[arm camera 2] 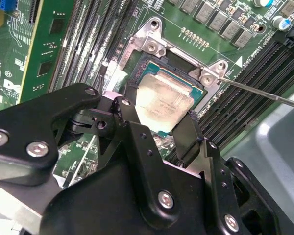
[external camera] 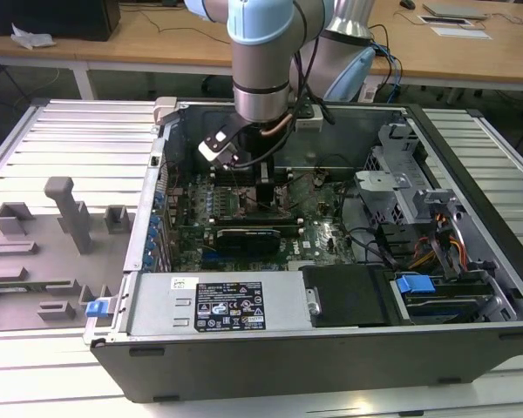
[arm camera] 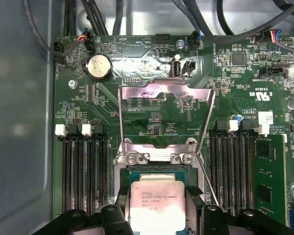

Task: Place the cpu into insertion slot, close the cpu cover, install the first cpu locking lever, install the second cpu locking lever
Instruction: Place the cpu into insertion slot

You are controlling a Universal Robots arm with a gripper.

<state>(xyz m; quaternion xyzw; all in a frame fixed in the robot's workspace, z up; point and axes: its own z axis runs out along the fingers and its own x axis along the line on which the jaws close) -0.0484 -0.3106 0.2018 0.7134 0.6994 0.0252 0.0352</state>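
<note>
Widely spread claw (arm camera 2: 157, 121) pinches cpu (arm camera 2: 164, 100) by opposite edges (over insertion slot (arm camera 2: 172, 62), cpu cover (arm camera: 137, 93) open).

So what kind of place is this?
Probably a robot lab or workshop: a robot arm reaches into an open computer case on a slatted metal bench, its gripper holds the cpu, and wooden desks stand behind.

Hand (arm camera: 158, 195) pinches cpu (arm camera: 157, 210) at insertion slot (arm camera: 137, 172); cpu cover (arm camera: 137, 93) flipped open; memory slots (arm camera: 83, 171) both sides.
</note>
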